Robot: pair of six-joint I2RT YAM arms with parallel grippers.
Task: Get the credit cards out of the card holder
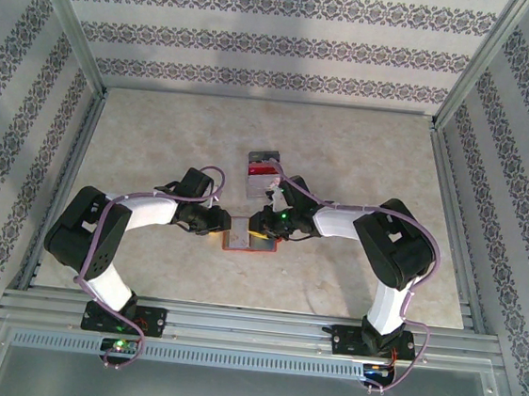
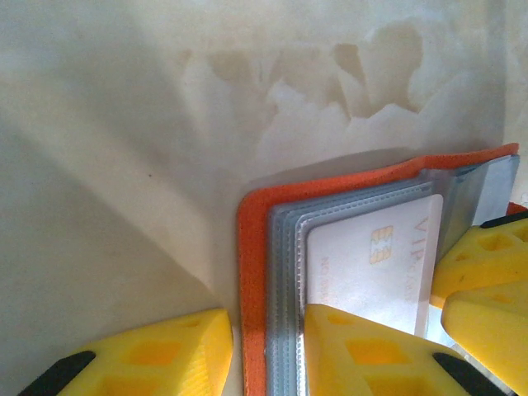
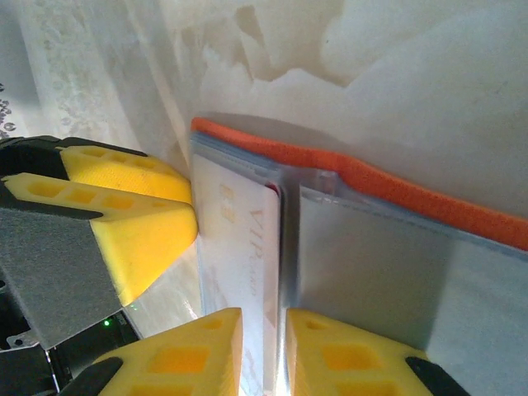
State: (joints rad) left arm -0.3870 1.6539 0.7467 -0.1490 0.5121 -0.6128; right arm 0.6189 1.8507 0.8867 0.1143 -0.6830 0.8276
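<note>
Soft, even light is bathing my bench; my pincer is blurring up close and casting faint shadows beside the card holder.

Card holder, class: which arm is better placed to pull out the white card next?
Probably the right. Its tool straddles the white card's edge, while the left tool straddles the open card holder's left outer edge.

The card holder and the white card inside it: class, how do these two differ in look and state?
The card holder is orange outside with grey-blue sleeves; the white card bears a gold chip and "VIP" lettering. The card holder lies open; the card sits tucked in a clear sleeve. Both are flat and rectangular.
</note>
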